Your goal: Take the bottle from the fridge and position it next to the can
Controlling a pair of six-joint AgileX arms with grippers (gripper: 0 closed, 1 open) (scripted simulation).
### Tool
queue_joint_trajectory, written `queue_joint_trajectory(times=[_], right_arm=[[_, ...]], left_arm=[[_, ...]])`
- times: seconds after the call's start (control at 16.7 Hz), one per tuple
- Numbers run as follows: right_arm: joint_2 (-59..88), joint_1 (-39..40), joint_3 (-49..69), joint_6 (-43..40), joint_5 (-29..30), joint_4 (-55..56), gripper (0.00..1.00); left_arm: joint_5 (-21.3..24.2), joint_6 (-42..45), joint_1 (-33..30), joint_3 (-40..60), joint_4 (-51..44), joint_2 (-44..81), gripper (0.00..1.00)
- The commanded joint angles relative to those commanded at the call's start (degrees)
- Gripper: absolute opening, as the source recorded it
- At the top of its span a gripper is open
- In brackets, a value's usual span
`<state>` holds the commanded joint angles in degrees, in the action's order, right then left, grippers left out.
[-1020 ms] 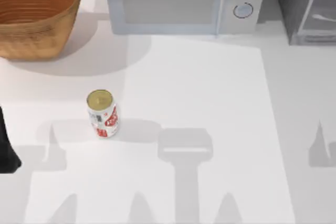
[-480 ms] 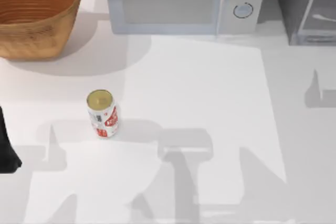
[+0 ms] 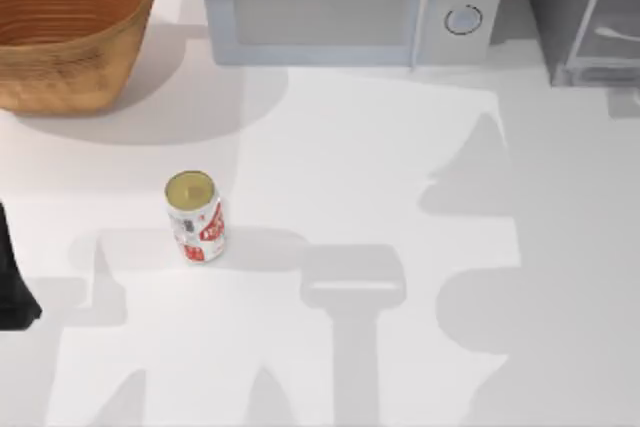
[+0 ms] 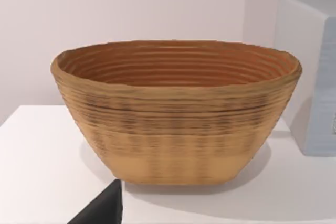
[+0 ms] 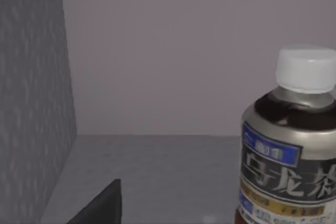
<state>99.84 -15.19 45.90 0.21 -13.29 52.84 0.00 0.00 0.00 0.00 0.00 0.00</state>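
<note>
White table [image 3: 380, 167] under a pale back wall, long arm shadows falling across it. Can [image 3: 195, 215] stands upright on the left half, gold top up, red markings on the side, well apart from everything else. Wicker basket [image 3: 70, 22] sits in the far left corner; my left wrist view has it square on [image 4: 178, 114], with the side of the microwave [image 4: 315, 72] just beside it. Microwave [image 3: 350, 2] is along the back edge in the middle, two round knobs on its right end. Fridge [image 3: 585, 12] is in the far right corner, grey body, pale-framed door, only partly in the top view. My left arm [image 3: 12, 277] is parked at the left edge of the table, level with the can; a dark bit of it shows low in the left wrist view. Can't tell how the left fingers stand. My right wrist view looks into a grey compartment: textured grey side wall [image 5: 31, 93], flat grey floor, plain back wall. Bottle [image 5: 291, 145] stands upright in there, white cap on, dark drink visible at the shoulder, grey label with blue mark below; its base is cut off by the edge of the view. A dark piece of my right arm sits low in that view, apart from the bottle. Can't tell the right fingers' state either; nothing is visibly held.
</note>
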Motion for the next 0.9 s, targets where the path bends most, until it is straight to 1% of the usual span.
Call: queue_joint_trajectory(times=[0.18, 0.36, 0.78, 0.9], right_arm=[[11.92, -1.78, 5.72, 0.01, -1.76, 6.58, 1.0], [18.44, -2.83, 9.09, 0.02, -2.8, 10.46, 1.0], [19.71, -2.74, 9.7, 0.01, -2.89, 11.06, 1.0], [20.78, -2.58, 11.69, -0.01, -2.58, 10.31, 1.0]], left_arm=[[0.0, 0.0, 0.0, 0.0, 0.0, 0.0, 1.0], [0.0, 0.0, 0.0, 0.0, 0.0, 0.0, 1.0], [0.0, 0.0, 0.0, 0.0, 0.0, 0.0, 1.0], [0.0, 0.0, 0.0, 0.0, 0.0, 0.0, 1.0]])
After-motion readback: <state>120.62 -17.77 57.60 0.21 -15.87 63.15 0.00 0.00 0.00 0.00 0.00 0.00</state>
